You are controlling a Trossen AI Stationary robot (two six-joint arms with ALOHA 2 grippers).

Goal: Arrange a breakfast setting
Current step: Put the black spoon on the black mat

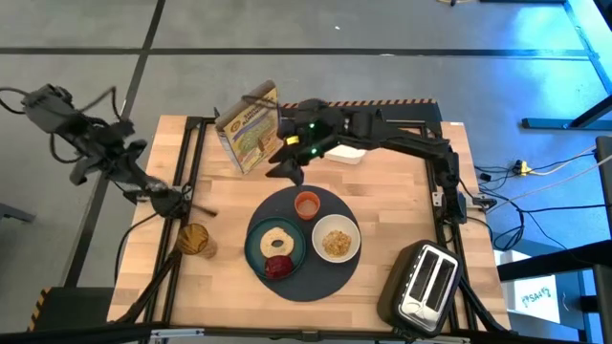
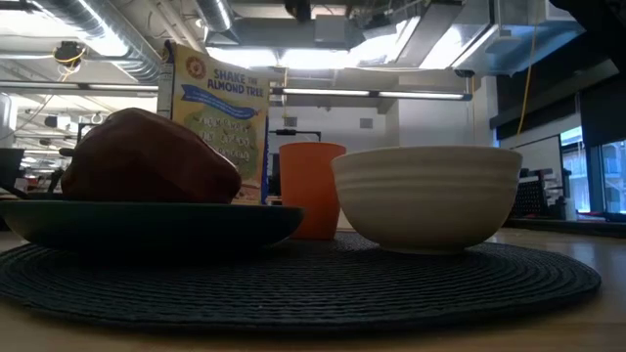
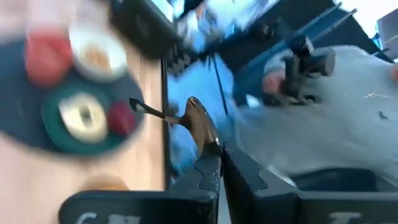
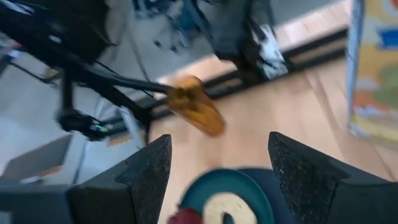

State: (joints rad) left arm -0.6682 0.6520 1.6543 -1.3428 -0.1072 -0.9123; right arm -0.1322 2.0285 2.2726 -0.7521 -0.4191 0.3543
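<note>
Spoon (image 3: 194, 121) pinched in left hand (image 3: 217, 163), bowl end blurred; right hand (image 4: 217, 163) spread wide.

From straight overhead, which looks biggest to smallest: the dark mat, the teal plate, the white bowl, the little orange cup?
1. Dark mat
2. Teal plate
3. White bowl
4. Orange cup

Light wooden tabletop (image 1: 382, 191), round dark-grey mat (image 1: 304, 284) near centre, upright cereal box (image 1: 249, 129), white dish (image 1: 346, 153), black toaster (image 1: 426, 282), amber jar (image 1: 195, 239)
</note>
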